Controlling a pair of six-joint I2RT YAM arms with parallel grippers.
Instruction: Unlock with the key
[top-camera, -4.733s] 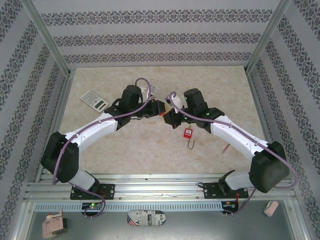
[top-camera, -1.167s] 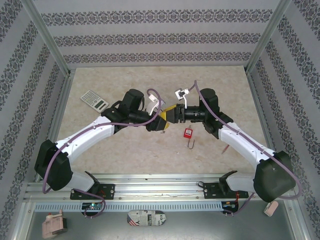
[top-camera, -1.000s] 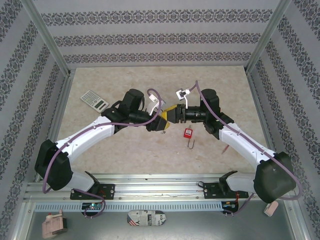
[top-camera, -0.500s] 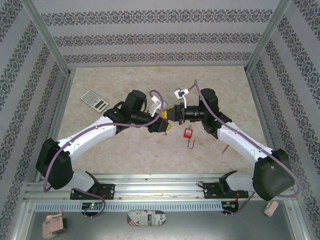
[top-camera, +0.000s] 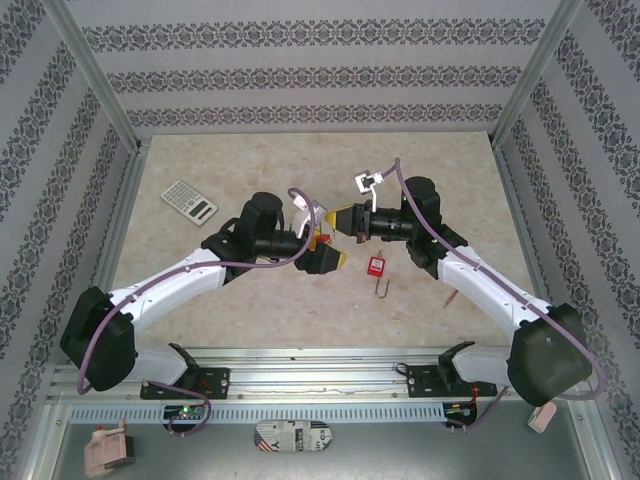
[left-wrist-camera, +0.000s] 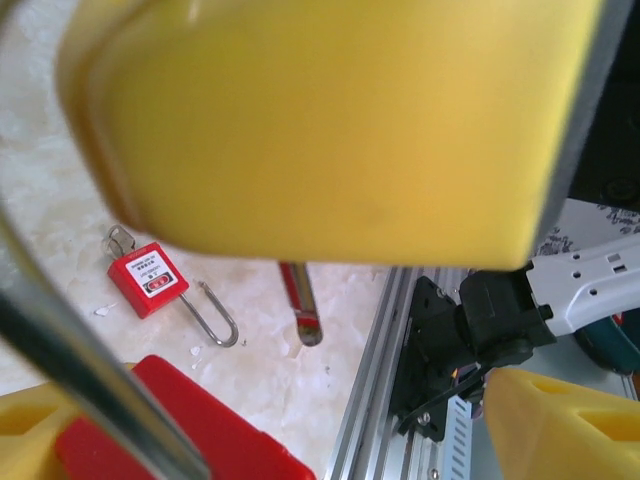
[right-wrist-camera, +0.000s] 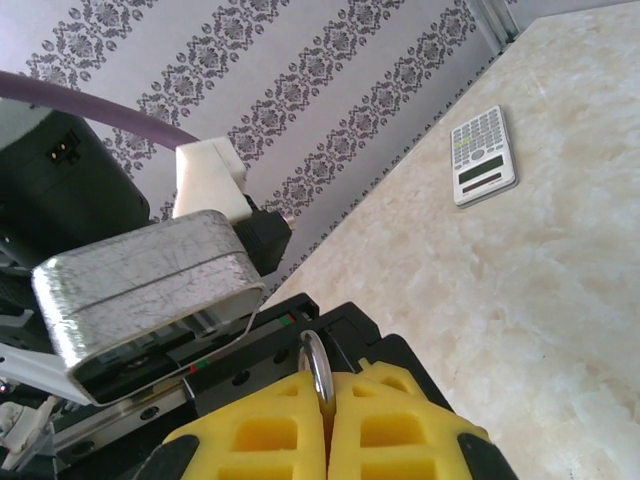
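Yellow pads of the right gripper (right-wrist-camera: 327, 382) are pressed flat together. A thin steel ring, which looks like the bow of the key (right-wrist-camera: 317, 362), stands up out of the seam between them, pinched there. Just ahead of those fingertips is the left arm's wrist with its silver camera block (right-wrist-camera: 150, 290). The calculator (right-wrist-camera: 483, 155) lies well beyond, on the marbled tabletop (right-wrist-camera: 560, 300).

The left gripper (top-camera: 322, 249) is spread wide. In its wrist view one finger (left-wrist-camera: 25, 430) sits at the bottom left and the other at the bottom right, well apart. The red padlock (left-wrist-camera: 235, 450) lies against the bottom-left finger, with its steel shackle (left-wrist-camera: 100, 385) slanting up past the lens. The opposite finger is clear of it.

From above, the two grippers meet almost tip to tip. The right one, with the key, is just beyond the left one and a little to its right, so the key is near the padlock but apart from it.

A loose padlock (top-camera: 376, 267) lies on the tabletop, down and to the right of both grippers, touching neither. A red pen (left-wrist-camera: 300, 300) lies near it.
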